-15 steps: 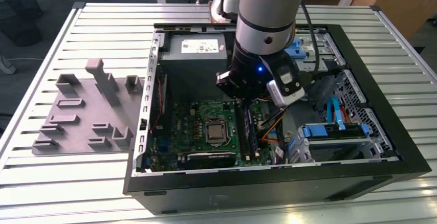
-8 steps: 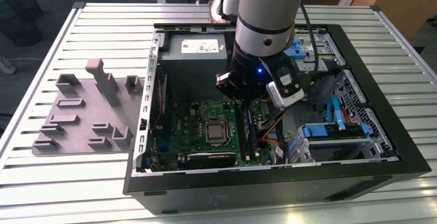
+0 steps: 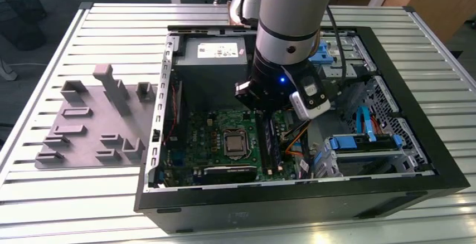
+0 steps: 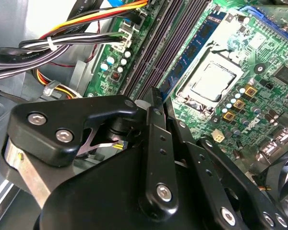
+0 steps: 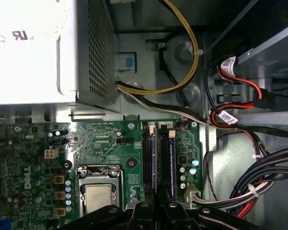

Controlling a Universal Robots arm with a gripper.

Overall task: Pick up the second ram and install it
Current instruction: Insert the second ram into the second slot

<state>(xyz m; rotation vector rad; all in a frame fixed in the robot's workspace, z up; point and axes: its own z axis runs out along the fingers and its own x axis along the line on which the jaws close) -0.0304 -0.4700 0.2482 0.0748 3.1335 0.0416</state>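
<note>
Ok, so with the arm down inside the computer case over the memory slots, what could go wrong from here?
1. The gripper is right at the end of the memory stick in its slot. I can't tell if the stick is fully seated, so a tilted push could strain the motherboard.
2. The cable bundle runs close beside the slots and could snag the arm when it moves.

One open computer case (image 3: 416, 191). One motherboard (image 5: 105, 143), one processor socket (image 5: 99, 194) at lower centre of first wrist view. One power supply (image 5: 33, 48), upper left. One gripper (image 4: 153, 96). One grey fixture tray (image 3: 93, 124), exterior view's left.
</note>
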